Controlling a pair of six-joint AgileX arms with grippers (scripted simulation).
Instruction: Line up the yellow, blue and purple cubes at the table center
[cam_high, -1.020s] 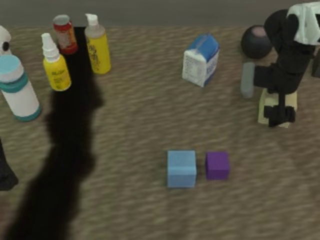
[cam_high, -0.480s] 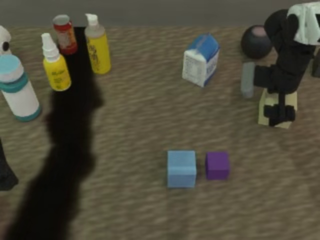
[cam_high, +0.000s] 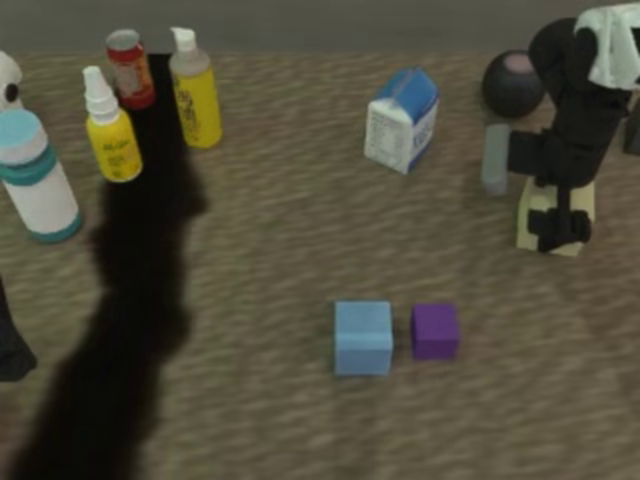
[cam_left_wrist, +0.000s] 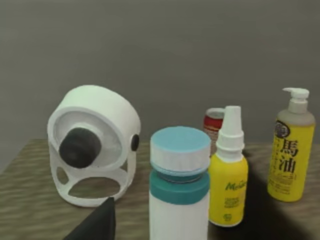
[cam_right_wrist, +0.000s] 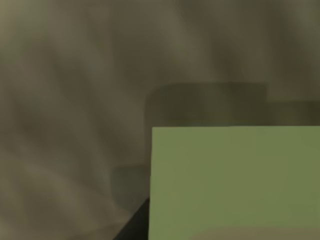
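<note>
The pale yellow cube (cam_high: 525, 225) sits on the table (cam_high: 280, 250) at the far right, mostly covered by my right gripper (cam_high: 558, 228), which is lowered over it and shut on it. In the right wrist view the yellow cube (cam_right_wrist: 235, 180) fills the lower part, with one dark finger (cam_right_wrist: 137, 225) pressed against its side. The light blue cube (cam_high: 363, 337) and the smaller purple cube (cam_high: 435, 331) stand side by side near the table centre, a small gap between them. My left gripper (cam_high: 10, 355) is parked at the left edge, open, with one finger (cam_left_wrist: 102, 222) showing.
A blue-and-white milk carton (cam_high: 402, 120) and a dark ball (cam_high: 513, 83) stand near the right arm. At the back left are two yellow bottles (cam_high: 113, 135), a red can (cam_high: 130, 68), a teal-capped white bottle (cam_high: 35, 175) and a white round object (cam_left_wrist: 92, 145).
My right gripper has stayed practically still over the yellow cube. The blue and purple cubes and the left arm have not moved.
</note>
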